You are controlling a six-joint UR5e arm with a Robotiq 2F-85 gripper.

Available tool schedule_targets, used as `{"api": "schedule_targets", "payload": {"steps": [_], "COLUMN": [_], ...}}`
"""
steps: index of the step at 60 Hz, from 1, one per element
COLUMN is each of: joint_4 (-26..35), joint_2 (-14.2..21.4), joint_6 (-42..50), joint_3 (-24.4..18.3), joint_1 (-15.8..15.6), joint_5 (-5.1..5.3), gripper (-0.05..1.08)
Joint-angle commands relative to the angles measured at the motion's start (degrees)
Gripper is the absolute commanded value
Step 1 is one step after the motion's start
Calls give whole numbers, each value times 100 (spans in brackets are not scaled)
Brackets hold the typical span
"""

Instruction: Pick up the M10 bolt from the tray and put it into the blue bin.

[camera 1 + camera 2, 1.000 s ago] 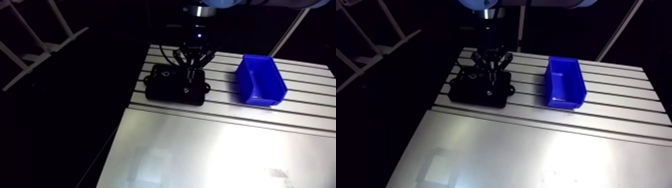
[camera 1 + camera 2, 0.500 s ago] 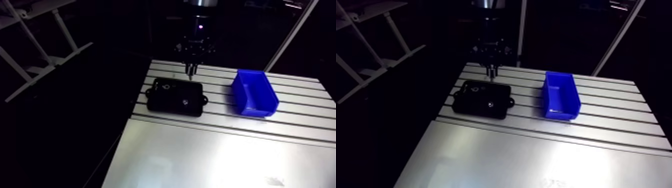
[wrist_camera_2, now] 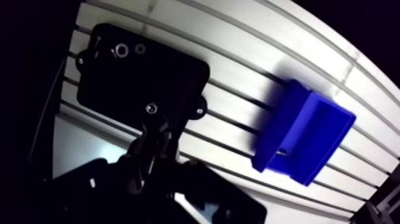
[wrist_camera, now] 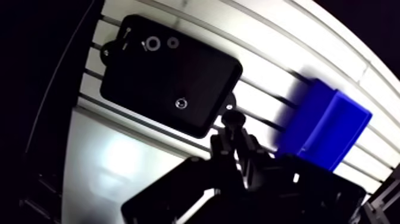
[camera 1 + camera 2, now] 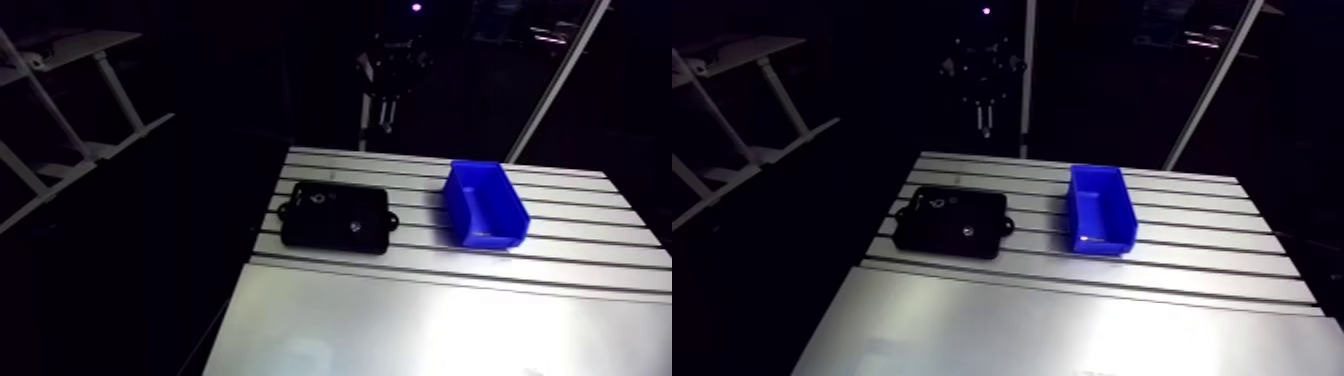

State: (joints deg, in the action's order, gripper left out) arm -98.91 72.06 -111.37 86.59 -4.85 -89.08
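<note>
This looks like a robot lab or a workshop. The tabletop point(image 5: 420, 320) is bare shiny metal with long grooves cut in it (they run side by side, all the way across). On it sit a black tray point(image 5: 330, 236) with little metal rings point(image 4: 153, 43) inside and a blue bin point(image 5: 497, 238), the kind used for small parts.
</note>
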Motion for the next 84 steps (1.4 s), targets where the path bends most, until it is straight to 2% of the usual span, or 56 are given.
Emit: {"api": "schedule_targets", "payload": {"steps": [1, 16, 19, 20, 23, 24, 25, 26, 28, 29, 30, 39, 57, 63, 78, 84], "joint_4": [297, 681, 676, 676, 623, 623, 593, 593, 523, 523, 466, 125, -314, -598, -765, -775], "joint_2": [133, 162, 213, 213, 216, 216, 216, 216, 217, 217, 223, 216, 189, 223, 321, 330], "joint_6": [-1853, -3656, -4400, -4400, -5074, -5074, -5270, -5270, -5658, -5658, -5874, -6671, -7048, -7254, -7563, -7564], "joint_3": [-207, -321, -298, -298, -255, -255, -230, -230, -202, -202, -185, -72, 370, 616, 911, 1002], "joint_1": [408, 767, 890, 890, 1015, 1015, 1050, 1050, 1106, 1106, 1124, 1220, 1334, 1454, 1634, 1676], "joint_5": [-10, -104, -204, -204, -383, -383, -454, -454, -625, -625, -699, -883, -888, -863, -818, -751], "gripper": [106, 106, 106, 106, 106, 106, 107, 107, 107, 107, 107, 107, 107, 107, 107, 107]}}
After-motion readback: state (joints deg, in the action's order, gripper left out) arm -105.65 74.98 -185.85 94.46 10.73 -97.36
